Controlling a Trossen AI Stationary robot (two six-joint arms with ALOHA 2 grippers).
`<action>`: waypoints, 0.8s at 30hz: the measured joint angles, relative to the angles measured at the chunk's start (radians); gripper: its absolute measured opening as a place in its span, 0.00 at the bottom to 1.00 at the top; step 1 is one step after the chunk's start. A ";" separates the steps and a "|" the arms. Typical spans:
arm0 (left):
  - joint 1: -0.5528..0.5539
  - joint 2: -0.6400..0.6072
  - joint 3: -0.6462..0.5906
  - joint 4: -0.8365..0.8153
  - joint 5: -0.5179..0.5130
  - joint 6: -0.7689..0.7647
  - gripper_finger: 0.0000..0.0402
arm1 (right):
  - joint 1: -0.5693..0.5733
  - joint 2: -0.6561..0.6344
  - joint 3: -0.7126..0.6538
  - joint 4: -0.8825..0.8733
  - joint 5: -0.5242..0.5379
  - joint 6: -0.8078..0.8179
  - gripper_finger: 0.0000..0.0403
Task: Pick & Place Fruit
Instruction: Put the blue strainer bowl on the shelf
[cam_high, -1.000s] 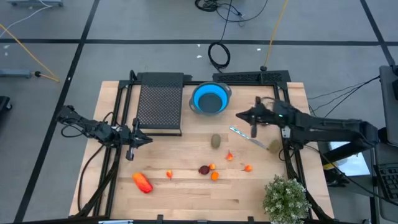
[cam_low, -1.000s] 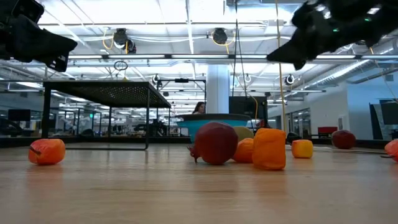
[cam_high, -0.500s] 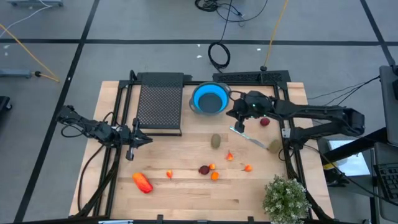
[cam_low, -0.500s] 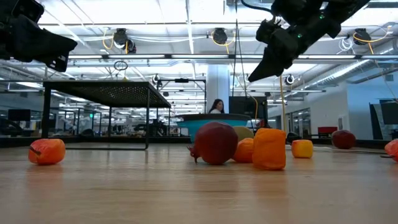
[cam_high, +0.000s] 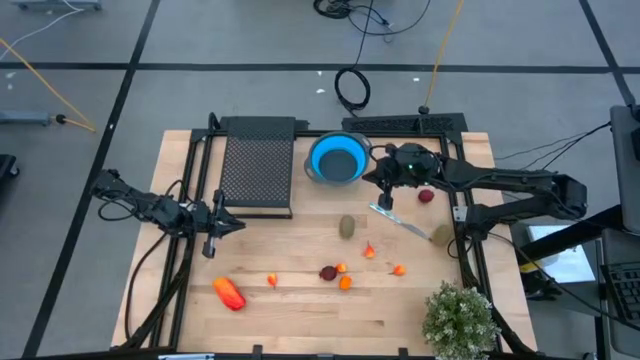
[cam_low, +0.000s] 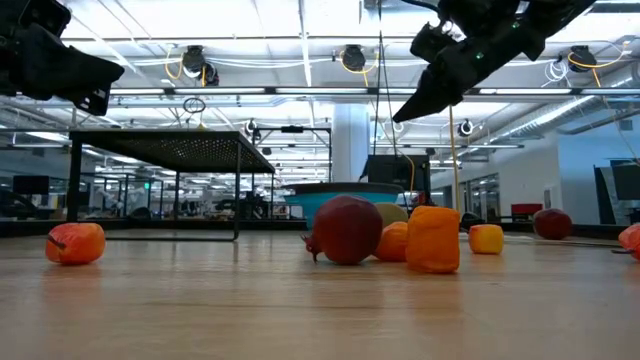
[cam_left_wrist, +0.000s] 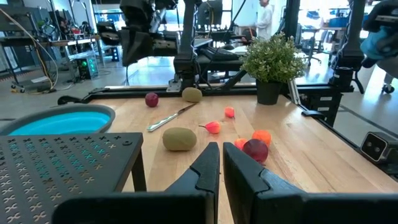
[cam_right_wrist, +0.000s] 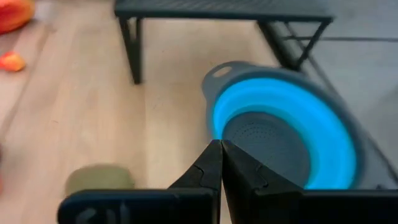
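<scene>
Two dark, near-black arms of jointed segments, matte finish. Left pincer (cam_high: 209, 249): two flat, angular black fingers (cam_left_wrist: 202, 171), tapering to blunt tips, seated on a broad black crossbar behind them. Black cables looped along the left arm behind its pincer. Right pincer (cam_high: 385, 204): same pattern, fingers (cam_right_wrist: 208, 165) black with bevelled edges. Small green indicator light on the wrist housing behind the right pincer.
</scene>
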 joint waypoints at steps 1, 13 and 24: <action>0.000 0.000 0.000 0.000 0.000 0.000 0.05 | -0.005 0.000 0.000 0.017 0.025 0.003 0.00; 0.000 0.000 0.000 0.000 0.000 0.000 0.05 | -0.197 0.076 0.064 0.044 0.102 0.001 0.12; 0.000 0.000 0.000 0.001 0.000 0.000 0.05 | -0.268 0.391 0.358 -0.061 0.065 -0.227 0.43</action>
